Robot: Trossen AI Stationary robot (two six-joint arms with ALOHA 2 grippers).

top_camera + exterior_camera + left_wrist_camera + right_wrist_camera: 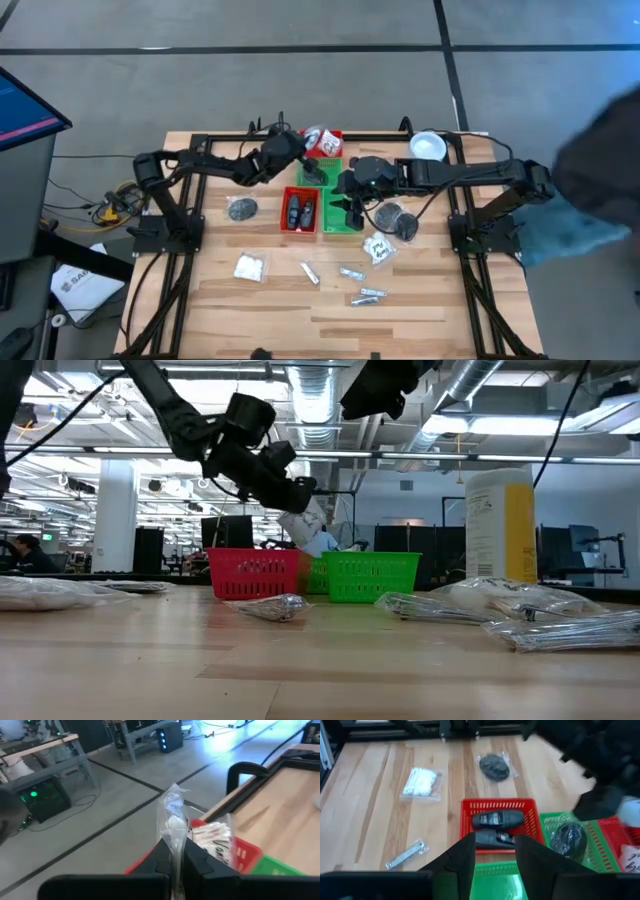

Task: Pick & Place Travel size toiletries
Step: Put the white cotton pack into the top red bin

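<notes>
Your table [420,300] fills the middle of the high view, a pale wooden top with a dark frame, and a person's dark sleeve [600,160] cuts in at the right edge. Just above centre sit the trays: a red tray [300,211] holding two dark grey bottles [301,209], a green tray [340,222] beside it on the right, and behind them another red tray [327,140] with a white sachet in it and another green one [328,172] with a soft dark bundle in a clear bag. At the upper right of the table stands a canister with a white lid [427,146]. Your left tool [303,141] hangs over the far red tray, its fingers pinched tight on a clear-wrapped white sachet [173,825] that stands up between them in the left wrist view. Your right tool [352,205] is over the near green tray, at centre; in the right wrist view its fingers [465,855] stand apart with nothing between them. The loose toiletries lie around: a soft dark bundle in a clear bag left of the red tray, two more such bundles right of the green tray, a white sachet [250,266] at lower left, another sachet [379,247] just below the right-hand bundles, and small silvery tubes [350,273] scattered along the lower middle.
</notes>
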